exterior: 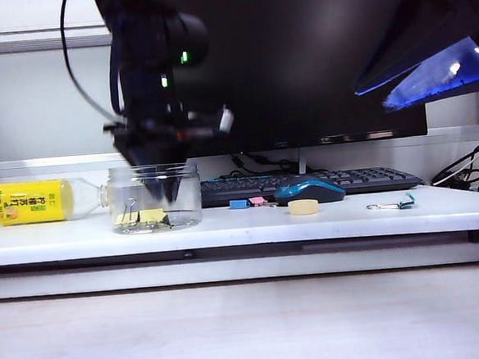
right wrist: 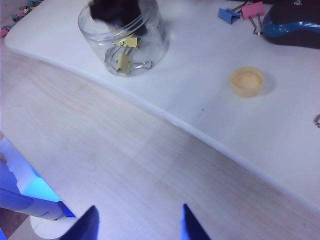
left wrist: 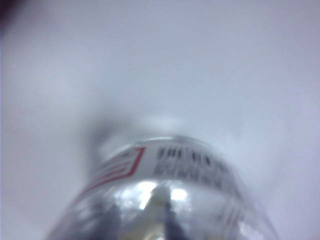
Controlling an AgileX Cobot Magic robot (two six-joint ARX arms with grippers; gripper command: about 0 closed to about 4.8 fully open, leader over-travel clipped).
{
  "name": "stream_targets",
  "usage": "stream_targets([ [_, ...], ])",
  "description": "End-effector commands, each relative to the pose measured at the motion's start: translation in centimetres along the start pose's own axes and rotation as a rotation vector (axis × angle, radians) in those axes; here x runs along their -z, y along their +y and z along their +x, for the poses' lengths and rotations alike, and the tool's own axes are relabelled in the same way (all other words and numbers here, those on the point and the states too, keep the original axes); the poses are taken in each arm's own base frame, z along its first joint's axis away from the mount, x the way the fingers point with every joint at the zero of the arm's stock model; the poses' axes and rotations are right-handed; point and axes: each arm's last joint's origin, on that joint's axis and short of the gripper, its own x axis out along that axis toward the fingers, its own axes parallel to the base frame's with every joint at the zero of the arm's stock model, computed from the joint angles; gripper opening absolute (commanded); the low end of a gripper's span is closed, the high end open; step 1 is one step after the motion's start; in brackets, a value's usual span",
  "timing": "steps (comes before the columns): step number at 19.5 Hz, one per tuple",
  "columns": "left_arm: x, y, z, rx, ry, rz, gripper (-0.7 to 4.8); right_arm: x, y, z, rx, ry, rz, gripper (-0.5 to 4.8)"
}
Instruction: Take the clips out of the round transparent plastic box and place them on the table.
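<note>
White table [exterior: 226,225]: round transparent plastic box [exterior: 155,198] upright, left gripper [exterior: 165,193] inside.

- Bottle [exterior: 35,201], yellow label, lying on its side
- Keyboard [exterior: 305,183], black
- Mouse [exterior: 308,190], blue-black
- Cream disc [exterior: 303,207]
- Blue clip [exterior: 239,203], pink clip [exterior: 257,201], side by side
- Teal clip [exterior: 406,203]
- Monitor [exterior: 297,60]

We see the white table [exterior: 226,228] carrying the round transparent plastic box [exterior: 155,198], a yellow-labelled bottle [exterior: 39,201] lying flat, keyboard [exterior: 305,183], mouse [exterior: 308,190], cream disc [exterior: 303,206], and blue, pink and teal clips [exterior: 248,203].
</note>
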Motion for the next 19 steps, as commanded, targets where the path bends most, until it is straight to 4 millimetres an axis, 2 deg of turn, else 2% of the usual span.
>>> stream_targets([
  [1,-0.03,0.16,-1.62,-0.024,0.017,0.118,1.24,-0.26,0.06,-0.07,-0.002,-0.017,-0.008,2.12],
  [6,0.71,0.03,-1.82,0.005,0.094,0.306,1.24,-0.25,0.06,-0.07,-0.001,-0.015,-0.008,2.12],
  [17,0.78,0.04,-1.76,0.083,0.071,0.447,1.33,-0.39,0.23,-0.12,-0.048,-0.017,-0.018,2.14],
  [18,0.79,0.10,-1.75,0.082,0.071,0.448,1.33,-0.63,0.33,-0.20,-0.059,-0.018,-0.019,2.22],
  [19,0.82,0.24,-1.73,0.083,0.071,0.446,1.33,-1.16,0.45,-0.29,-0.061,-0.021,-0.020,2.52],
])
